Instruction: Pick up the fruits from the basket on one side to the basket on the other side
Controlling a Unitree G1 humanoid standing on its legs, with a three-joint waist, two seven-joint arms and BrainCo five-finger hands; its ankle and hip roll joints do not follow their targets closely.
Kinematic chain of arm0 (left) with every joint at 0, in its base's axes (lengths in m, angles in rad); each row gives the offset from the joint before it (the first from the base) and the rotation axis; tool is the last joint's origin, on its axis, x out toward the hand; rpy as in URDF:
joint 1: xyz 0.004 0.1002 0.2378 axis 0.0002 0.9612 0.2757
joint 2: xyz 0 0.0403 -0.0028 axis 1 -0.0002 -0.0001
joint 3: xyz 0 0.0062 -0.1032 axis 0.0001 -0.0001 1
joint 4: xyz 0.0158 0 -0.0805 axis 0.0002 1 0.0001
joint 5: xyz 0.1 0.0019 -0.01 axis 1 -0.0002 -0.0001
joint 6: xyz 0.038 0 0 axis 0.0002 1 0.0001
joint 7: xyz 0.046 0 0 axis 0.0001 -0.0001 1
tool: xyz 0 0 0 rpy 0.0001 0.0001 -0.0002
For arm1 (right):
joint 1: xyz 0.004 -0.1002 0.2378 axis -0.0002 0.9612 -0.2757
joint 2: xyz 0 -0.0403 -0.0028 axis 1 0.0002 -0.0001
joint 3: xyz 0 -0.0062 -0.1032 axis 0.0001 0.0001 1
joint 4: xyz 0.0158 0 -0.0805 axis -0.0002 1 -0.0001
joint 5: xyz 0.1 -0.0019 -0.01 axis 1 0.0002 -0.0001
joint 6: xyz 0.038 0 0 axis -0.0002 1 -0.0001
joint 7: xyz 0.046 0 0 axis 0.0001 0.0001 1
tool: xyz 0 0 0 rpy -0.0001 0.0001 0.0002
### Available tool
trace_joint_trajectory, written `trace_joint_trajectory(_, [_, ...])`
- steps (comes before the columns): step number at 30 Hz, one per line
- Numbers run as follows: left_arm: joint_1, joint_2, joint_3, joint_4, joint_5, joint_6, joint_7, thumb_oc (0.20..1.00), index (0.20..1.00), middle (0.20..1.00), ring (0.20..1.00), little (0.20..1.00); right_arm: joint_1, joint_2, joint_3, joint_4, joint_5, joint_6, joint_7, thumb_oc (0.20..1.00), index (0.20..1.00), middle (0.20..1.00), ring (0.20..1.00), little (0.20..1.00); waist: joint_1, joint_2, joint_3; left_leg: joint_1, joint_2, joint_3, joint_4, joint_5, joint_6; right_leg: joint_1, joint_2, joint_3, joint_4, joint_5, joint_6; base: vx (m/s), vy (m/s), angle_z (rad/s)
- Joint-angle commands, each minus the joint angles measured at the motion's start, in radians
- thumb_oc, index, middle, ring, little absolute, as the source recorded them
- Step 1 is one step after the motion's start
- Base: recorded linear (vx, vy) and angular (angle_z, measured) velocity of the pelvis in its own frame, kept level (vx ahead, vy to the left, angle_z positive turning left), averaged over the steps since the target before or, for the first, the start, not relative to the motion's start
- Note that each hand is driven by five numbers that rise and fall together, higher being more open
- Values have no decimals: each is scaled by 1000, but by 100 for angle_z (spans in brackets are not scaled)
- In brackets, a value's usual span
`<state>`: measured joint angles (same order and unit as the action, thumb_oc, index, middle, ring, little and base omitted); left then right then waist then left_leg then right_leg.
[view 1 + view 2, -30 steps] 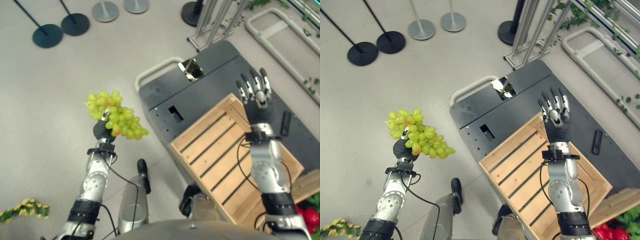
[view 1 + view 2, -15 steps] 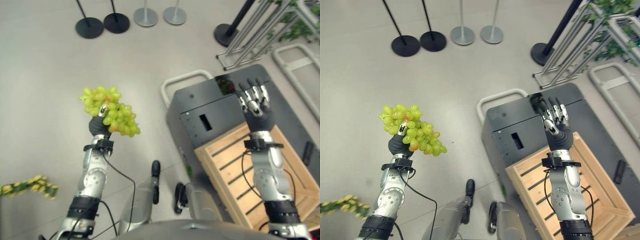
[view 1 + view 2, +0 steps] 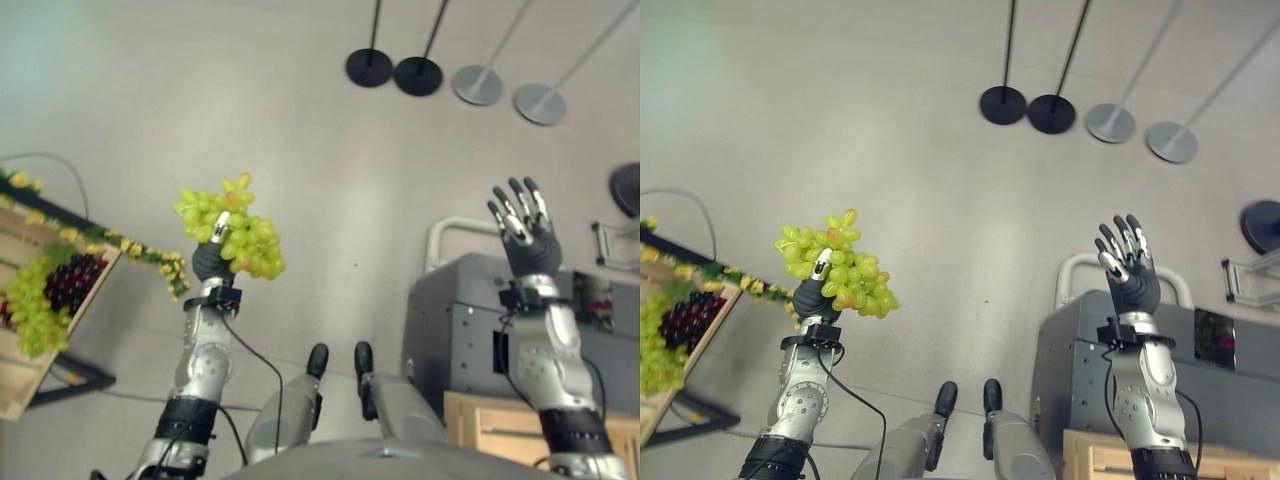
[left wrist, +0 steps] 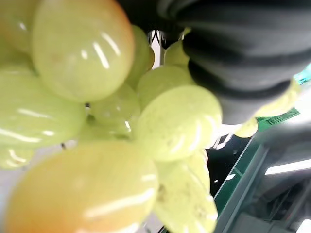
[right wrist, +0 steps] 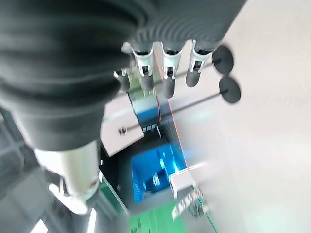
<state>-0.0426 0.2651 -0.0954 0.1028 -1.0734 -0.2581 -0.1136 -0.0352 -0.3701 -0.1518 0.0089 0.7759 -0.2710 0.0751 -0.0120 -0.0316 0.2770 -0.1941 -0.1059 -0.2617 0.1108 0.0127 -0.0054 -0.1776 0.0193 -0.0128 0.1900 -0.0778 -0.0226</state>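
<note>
Green grapes in raised left robot hand

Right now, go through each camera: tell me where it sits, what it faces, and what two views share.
Left eye view: head, looking down; left hand holds green grapes, right hand raised open above a grey cart.
Right eye view: beside it; shares the same scene, including the fruit crate.
Left wrist view: on the left wrist, grapes up close.
Right wrist view: on the right wrist, along straight fingers toward stanchion bases.

Quick count: five round stanchion bases on the floor. Two bunches of green grapes, one dark bunch. Two robot hands.
</note>
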Motion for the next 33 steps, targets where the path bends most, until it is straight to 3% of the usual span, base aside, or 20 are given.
trace_joint_trajectory(1, [-99, 24, -5, -70, 47, -20, -33, 200, 200, 200, 200, 200, -14, -28, -66, -70, -5, -92, -41, 1000, 1000, 1000, 1000, 1000, -73, -36, -20, -66, 157, 283, 150, -56, -49, -4, -108, -95, -32, 5, 118, -58, -41, 139])
trace_joint_trajectory(2, [-99, 25, -5, -70, 47, -20, -33, 200, 200, 200, 200, 200, -14, -28, -65, -70, -6, -93, -41, 1000, 1000, 1000, 1000, 1000, -73, -35, -19, -68, 158, 283, 155, -59, -50, -3, -107, -96, -33, 5, 118, -6, -4, 117])
trace_joint_trajectory(5, [-104, 42, -12, -67, 45, -17, -26, 200, 200, 200, 200, 200, -3, -1, -73, -68, 0, -107, -54, 1000, 1000, 1000, 1000, 1000, -77, -23, -25, -57, 241, 336, 72, 1, -69, 18, -131, -155, -45, 6, 130, 56, 88, 46])
trace_joint_trajectory(7, [-108, 53, -15, -63, 52, -16, -30, 200, 200, 200, 200, 200, 0, 1, -70, -62, 8, -104, -51, 1000, 1000, 1000, 1000, 1000, -78, -21, -24, -56, 243, 343, 57, 13, -71, 31, -141, -168, -57, 13, 133, 76, 152, 52])
trace_joint_trajectory(14, [-66, 91, 7, -71, 83, -18, -47, 200, 200, 200, 200, 200, 1, 47, -21, 107, -26, -66, -57, 1000, 1000, 1000, 1000, 1000, -21, -43, -27, -59, 174, 343, 135, -84, -36, 73, -237, -160, -45, 36, 184, 134, 274, 5])
trace_joint_trajectory(18, [-73, 90, -1, -67, 110, -21, -29, 200, 200, 200, 200, 200, 24, 81, -18, 90, -24, -66, -46, 1000, 1000, 1000, 1000, 1000, -7, -46, -38, -53, 103, 304, 149, -114, -6, 70, -282, -153, 71, 81, 197, 121, 247, 36])
trace_joint_trajectory(20, [-75, 91, -4, -71, 119, -18, -28, 200, 200, 200, 200, 200, 37, 84, -14, 71, -34, -61, -41, 1000, 1000, 1000, 1000, 1000, -11, -37, -38, -33, 67, 281, 142, -122, 14, 49, -290, -126, 171, 114, 182, 146, 293, 65])
trace_joint_trajectory(23, [-72, 97, -6, -78, 162, -18, -27, 200, 200, 200, 200, 200, 36, 97, 5, 46, -44, -59, -27, 1000, 1000, 1000, 1000, 1000, -21, -18, -30, 12, 44, 249, 123, -132, 39, -1, -255, -87, 290, 110, 161, 154, 233, 62])
trace_joint_trajectory(25, [-71, 94, -3, -78, 168, -26, -27, 200, 200, 200, 200, 200, 41, 95, 10, 21, -53, -59, -14, 1000, 1000, 1000, 1000, 1000, -39, -9, -36, 61, 34, 210, 78, -128, 43, -53, -156, -20, 283, 45, 151, 207, 95, 29])
trace_joint_trajectory(26, [-72, 91, 1, -78, 171, -31, -30, 200, 200, 200, 200, 200, 48, 86, 12, 3, -65, -60, 0, 1000, 1000, 1000, 1000, 1000, -47, -9, -37, 79, 29, 190, 64, -126, 41, -75, -115, 1, 248, 7, 148, 147, 49, 14])
trace_joint_trajectory(28, [-68, 90, 6, -77, 172, -31, -39, 200, 200, 200, 200, 200, 56, 76, 7, -11, -84, -61, 6, 1000, 1000, 1000, 1000, 1000, -52, -11, -41, 83, 22, 168, 53, -118, 37, -87, -99, 21, 190, 15, 149, 201, -46, 33])
trace_joint_trajectory(29, [-71, 87, 2, -72, 171, -40, -44, 200, 200, 200, 200, 200, 67, 64, 9, -29, -91, -66, 17, 1000, 1000, 1000, 1000, 1000, -75, -16, -50, 111, 4, 107, 15, -106, 30, -120, -55, 112, 64, 43, 160, 351, -132, 52])
trace_joint_trajectory(30, [-82, 85, -6, -68, 170, -45, -46, 200, 200, 200, 200, 200, 80, 49, 10, -38, -108, -65, 26, 1000, 1000, 1000, 1000, 1000, -91, -17, -55, 131, -3, 61, -5, -100, 27, -117, -15, 179, 30, 55, 164, 341, -142, 100])
trace_joint_trajectory(32, [-92, 80, -14, -64, 191, -43, -59, 200, 200, 200, 200, 200, 107, 15, -4, -73, -175, -60, 28, 1000, 1000, 1000, 1000, 1000, -91, -33, -68, 136, -17, 19, -11, -95, 20, -96, -2, 201, 6, 63, 157, 198, -160, 149])
trace_joint_trajectory(33, [-90, 76, -14, -67, 206, -43, -74, 200, 200, 200, 200, 200, 128, -1, -19, -84, -207, -56, 39, 1000, 1000, 1000, 1000, 1000, -88, -36, -75, 135, -25, -11, -5, -90, 10, -69, -18, 182, -13, 54, 148, 128, -211, 145])
